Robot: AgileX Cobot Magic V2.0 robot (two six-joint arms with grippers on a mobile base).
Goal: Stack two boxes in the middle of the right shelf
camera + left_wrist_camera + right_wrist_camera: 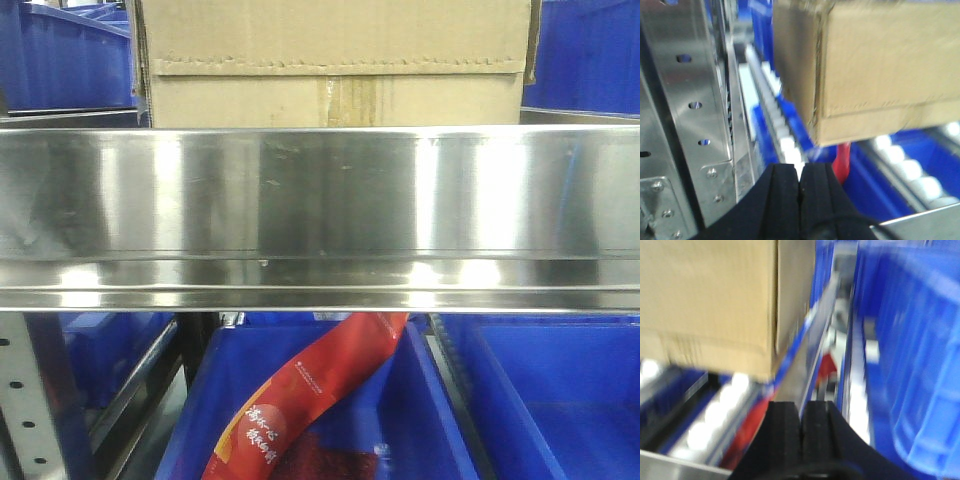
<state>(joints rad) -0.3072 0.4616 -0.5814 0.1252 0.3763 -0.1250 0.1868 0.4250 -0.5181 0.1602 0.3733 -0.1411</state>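
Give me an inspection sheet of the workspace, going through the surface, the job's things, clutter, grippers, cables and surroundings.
Surface: stainless-steel shelf, broad shiny front lip, fills the front view.
Job's things: one plain cardboard box behind the lip, taped seam facing the camera; a second box is not seen.
Clutter: red printed bag in a blue bin on the tier below.
Grippers: left gripper and right gripper both shut and empty.
Cables: a black one by the left gripper.
Surroundings: more blue bins, perforated grey upright, white rollers.
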